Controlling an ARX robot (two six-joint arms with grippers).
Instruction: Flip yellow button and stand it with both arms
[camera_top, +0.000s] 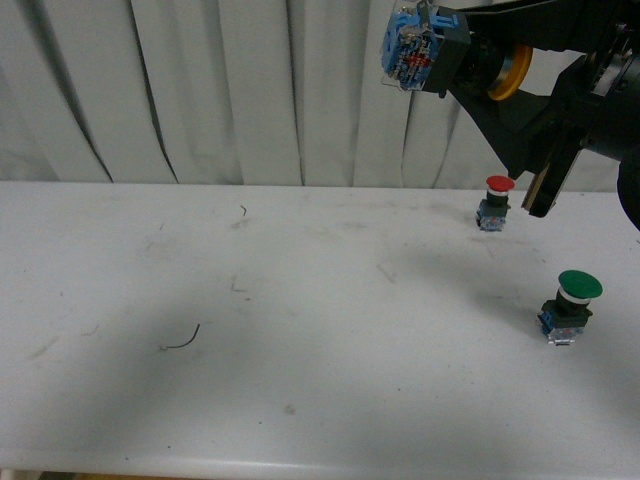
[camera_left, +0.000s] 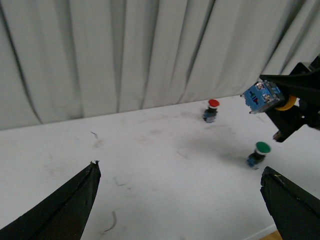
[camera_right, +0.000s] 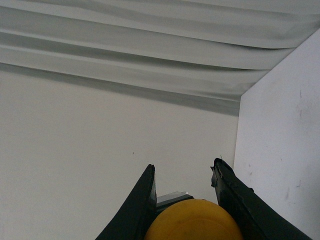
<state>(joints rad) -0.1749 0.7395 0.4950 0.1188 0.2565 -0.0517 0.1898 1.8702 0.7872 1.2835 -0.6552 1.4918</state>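
The yellow button (camera_top: 415, 45) hangs high in the air at the right, lying sideways, its blue-and-clear block toward the left and its yellow cap (camera_top: 510, 72) toward the arm. My right gripper (camera_top: 462, 50) is shut on it at the black collar. The right wrist view shows the cap (camera_right: 192, 222) wedged between the two black fingers (camera_right: 140, 205), which point at the curtain. My left gripper (camera_left: 180, 167) is open and holds nothing; it hovers over the white table (camera_left: 150, 150), far to the left of the button (camera_left: 262, 96). The front view does not show the left gripper.
A red-capped button (camera_top: 495, 203) stands upright at the table's back right, and a larger green-capped one (camera_top: 571, 305) stands nearer the front right. A thin black wire scrap (camera_top: 183, 340) lies left of centre. A white curtain (camera_top: 250, 90) hangs behind the table.
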